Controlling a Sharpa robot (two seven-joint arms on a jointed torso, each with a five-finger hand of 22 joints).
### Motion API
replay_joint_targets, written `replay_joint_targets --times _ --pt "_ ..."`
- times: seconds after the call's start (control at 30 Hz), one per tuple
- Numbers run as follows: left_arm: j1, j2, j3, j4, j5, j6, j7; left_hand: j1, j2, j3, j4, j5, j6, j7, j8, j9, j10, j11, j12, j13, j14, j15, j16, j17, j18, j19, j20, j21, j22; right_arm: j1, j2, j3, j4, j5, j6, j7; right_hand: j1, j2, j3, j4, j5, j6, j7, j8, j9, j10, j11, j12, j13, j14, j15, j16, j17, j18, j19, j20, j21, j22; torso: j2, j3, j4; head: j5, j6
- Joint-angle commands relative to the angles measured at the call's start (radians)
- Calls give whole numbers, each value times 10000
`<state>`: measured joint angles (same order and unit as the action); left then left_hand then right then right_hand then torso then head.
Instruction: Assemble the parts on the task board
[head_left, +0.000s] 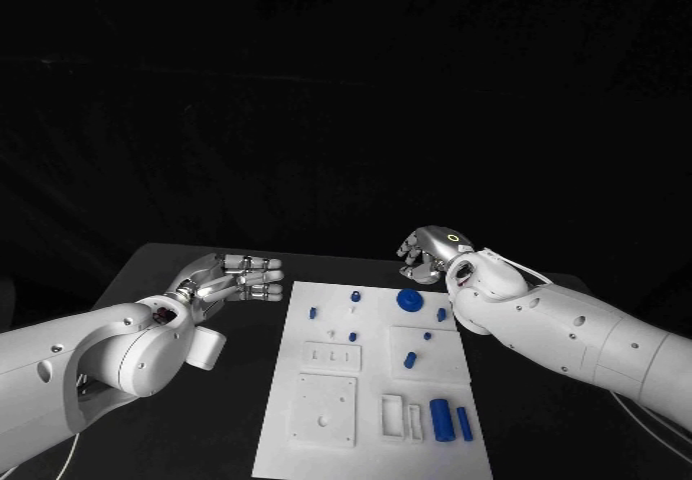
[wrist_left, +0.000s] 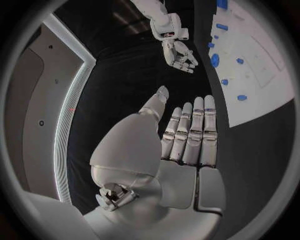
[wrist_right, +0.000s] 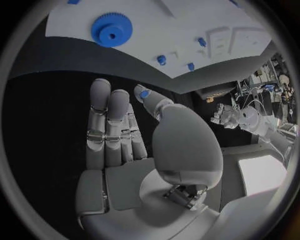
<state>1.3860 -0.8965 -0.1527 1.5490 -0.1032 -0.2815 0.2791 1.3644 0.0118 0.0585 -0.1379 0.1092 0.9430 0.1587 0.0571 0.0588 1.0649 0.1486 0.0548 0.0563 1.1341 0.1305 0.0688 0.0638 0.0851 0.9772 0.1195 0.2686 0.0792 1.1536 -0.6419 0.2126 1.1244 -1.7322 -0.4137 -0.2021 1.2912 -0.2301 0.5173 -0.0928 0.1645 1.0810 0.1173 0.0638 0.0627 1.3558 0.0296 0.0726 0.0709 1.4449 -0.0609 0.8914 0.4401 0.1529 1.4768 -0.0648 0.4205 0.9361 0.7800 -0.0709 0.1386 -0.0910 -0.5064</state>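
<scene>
- Lying flat mid-table, the board (head_left: 378, 395) carries the blue parts (head_left: 447, 418), loose or standing in its recesses; it sits between the two hands, its far end nearest their fingertips.
- The gear (head_left: 410, 299), a round toothed part, rests on the board's far end, just in front of the right hand's fingers in the right wrist view, probably the closest part for that hand to take.
- The right hand (head_left: 431, 253) hovers past the board's far corner, fingers curled and together, gripping nothing; it looks poised to come down on the gear.
- The left hand (head_left: 231, 279) waits just beside the board's far left edge, fingers stretched flat toward it and empty, likely kept clear so the right can work first.
- No brand, label or readable writing shows on the board, the parts or the hands.
</scene>
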Motion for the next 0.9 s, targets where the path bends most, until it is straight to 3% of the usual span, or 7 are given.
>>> replay_joint_targets --times 0.03,0.07,0.13,0.23,0.37,0.5,0.9 --pt "16 -16 8 -30 -26 157 87 30 41 -56 3 -40 -22 14 24 12 -45 7 35 16 -52 22 -36 11 58 -50 -6 59 -10 -6 -228 56 43 776 737 383 -58 39 -953 53 331 8 -136 -5 16 953 -356 401 383 -3 -231 33 89 -301 221 -350 60 62 13 46 -105 9 27" --pt "16 -17 8 -37 -26 159 89 30 41 -56 3 -40 -22 14 24 12 -45 7 35 16 -52 22 -36 11 58 -50 -6 59 -10 -6 -264 65 30 823 815 409 -25 83 -1190 60 362 7 -151 -5 16 1062 -380 581 581 -1 -247 32 119 -355 219 -390 78 89 20 62 -131 24 34" --pt "16 -19 8 -55 -26 171 94 46 39 -46 -13 -36 1 9 25 12 -27 2 34 16 -47 18 -38 10 58 -49 -11 67 -8 -6 -353 86 -35 984 1073 497 34 269 -2416 108 902 63 -232 38 40 666 -452 2102 2289 12 -373 255 438 -511 282 -518 853 626 26 77 -147 19 34" --pt "16 -16 8 -71 -25 187 97 46 39 -46 -13 -36 1 9 25 12 -27 2 34 16 -47 18 -38 10 58 -49 -11 67 -8 -7 -419 103 -136 1140 1397 595 93 495 -3509 232 1167 -142 -180 -1 36 -1350 -390 5996 6793 -155 -306 694 1385 -532 232 -445 2165 1717 27 94 -148 23 1" --pt "16 -11 7 -91 -25 206 98 46 39 -46 -13 -36 1 9 25 12 -27 2 34 16 -47 18 -38 10 58 -49 -11 67 -8 -10 -403 112 -313 1273 1726 676 142 626 -3799 289 1469 -233 -160 -8 33 -1556 -373 7731 8907 -297 -197 910 2515 -537 179 -356 3639 2938 33 87 -138 -8 3" --pt "15 -2 7 -105 -27 225 100 46 39 -46 -13 -36 1 9 25 12 -27 2 34 16 -47 18 -38 10 58 -49 -11 67 -8 -32 -297 116 -552 1331 2010 704 144 601 -3882 382 1654 -330 -125 -9 35 -1106 -309 9205 10568 -134 -121 1425 4708 -566 214 -270 4783 4082 30 73 -132 -31 -31" --pt "14 22 5 -122 -54 264 96 42 32 -46 -23 -36 -19 14 23 11 -32 5 34 16 -60 23 -41 9 54 -59 -8 72 -7 -254 118 110 -1220 1381 2292 816 150 652 -3842 376 1760 -403 -100 -10 34 -968 -285 9582 11010 10 -99 1395 5617 -582 327 -240 4878 4756 19 58 -126 -26 -130"
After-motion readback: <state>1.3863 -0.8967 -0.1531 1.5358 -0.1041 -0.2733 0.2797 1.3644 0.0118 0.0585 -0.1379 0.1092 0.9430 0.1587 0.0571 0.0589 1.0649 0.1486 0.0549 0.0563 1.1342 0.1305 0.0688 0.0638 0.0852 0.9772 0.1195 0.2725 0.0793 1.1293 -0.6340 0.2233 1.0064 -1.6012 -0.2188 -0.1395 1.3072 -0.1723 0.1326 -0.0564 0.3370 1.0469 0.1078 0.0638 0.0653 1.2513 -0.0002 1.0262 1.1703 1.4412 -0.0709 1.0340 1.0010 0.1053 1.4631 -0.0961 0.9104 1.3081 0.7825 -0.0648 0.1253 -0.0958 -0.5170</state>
